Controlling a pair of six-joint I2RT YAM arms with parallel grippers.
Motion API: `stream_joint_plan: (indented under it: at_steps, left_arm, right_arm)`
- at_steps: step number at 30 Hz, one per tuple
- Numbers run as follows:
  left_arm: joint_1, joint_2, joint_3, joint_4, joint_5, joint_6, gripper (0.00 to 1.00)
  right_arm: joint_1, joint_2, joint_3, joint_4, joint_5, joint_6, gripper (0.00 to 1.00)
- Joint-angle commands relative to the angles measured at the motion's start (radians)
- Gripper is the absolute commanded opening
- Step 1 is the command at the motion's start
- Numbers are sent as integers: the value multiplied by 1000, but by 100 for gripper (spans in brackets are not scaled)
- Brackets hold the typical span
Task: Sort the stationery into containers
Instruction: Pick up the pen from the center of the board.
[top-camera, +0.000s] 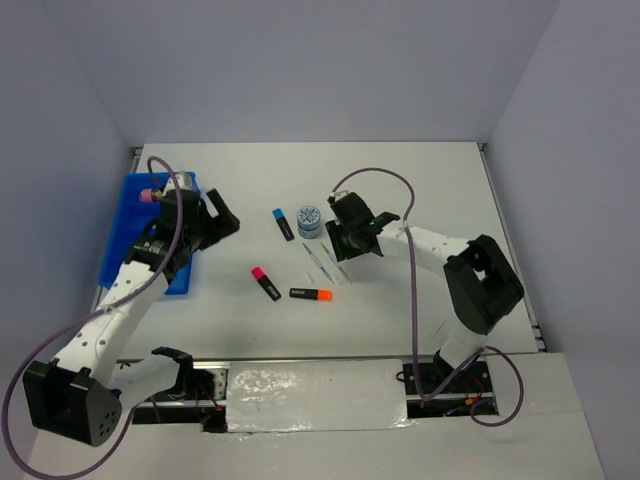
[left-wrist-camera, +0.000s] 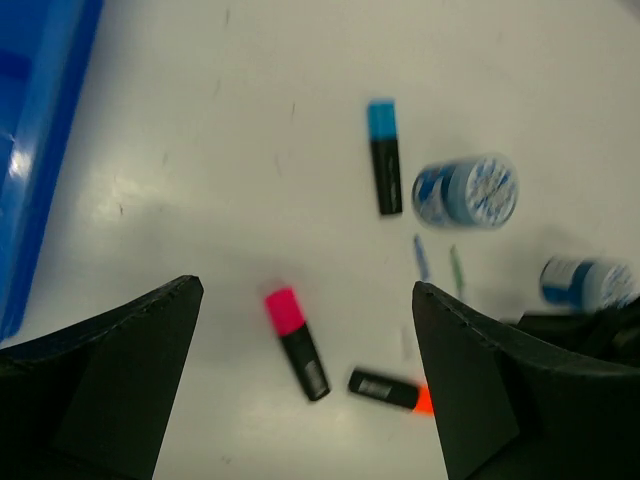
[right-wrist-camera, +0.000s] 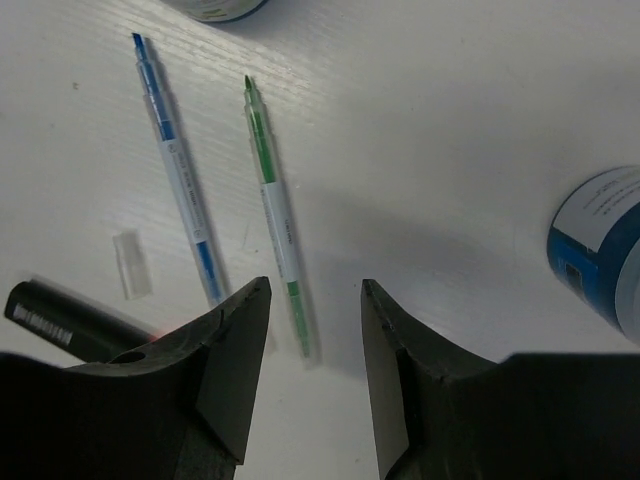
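the right claw (right-wrist-camera: 312, 292) stood partly closed, low over the table, with the lower end of the green pen (right-wrist-camera: 272, 200) lying in the gap between its fingers (right-wrist-camera: 230, 350). the gap was wider than the pen, so nothing was gripped. the blue pen (right-wrist-camera: 180, 170) lay just beside it, nearly parallel, with a small clear cap (right-wrist-camera: 132, 262) next to that. the second small jar (right-wrist-camera: 605, 245) sat near the claw's other side.

the left claw (left-wrist-camera: 305, 288) hung wide and empty above the table. below it lay the pink-capped highlighter (left-wrist-camera: 297, 343) and, close by, the orange-capped highlighter (left-wrist-camera: 388, 389). farther off, the blue-capped highlighter (left-wrist-camera: 384, 158) lay beside the small jar (left-wrist-camera: 465, 190). the blue tray (top-camera: 128, 215) sat at the table's left side under that arm, with a pink tube (top-camera: 148, 195) near its far end.
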Motion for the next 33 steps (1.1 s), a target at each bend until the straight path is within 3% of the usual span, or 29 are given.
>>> stream_joint_plan:
  at_steps: [1,5,15,24,29,31,33]
  left_arm:
    - [-62,-120,-74,-62,33,108,99]
    - [-112,-191,-161,-47,30,132,99]
    - [-171,-123,-152,-62,21,132,99]
    - [-177,-99,-159,-37,59,143,99]
    - [-186,-91,-159,-22,67,135,99]
    - [-206,-77,-153,-10,65,120,99]
    - [-232,-36,-135,16,62,100,99]
  right_arm:
    - [-1,43,73,-24,30,-42,48]
    - [0,101,107,-29,4,-37,46]
    - [22,144,124,-24,-50,-52,47]
    - [25,204,130,-19,-53,-58,41]
    - [23,238,136,-39,-3,-62,26]
    - [22,236,132,-38,2,-60,5]
    - [22,222,119,-30,0,-52,0]
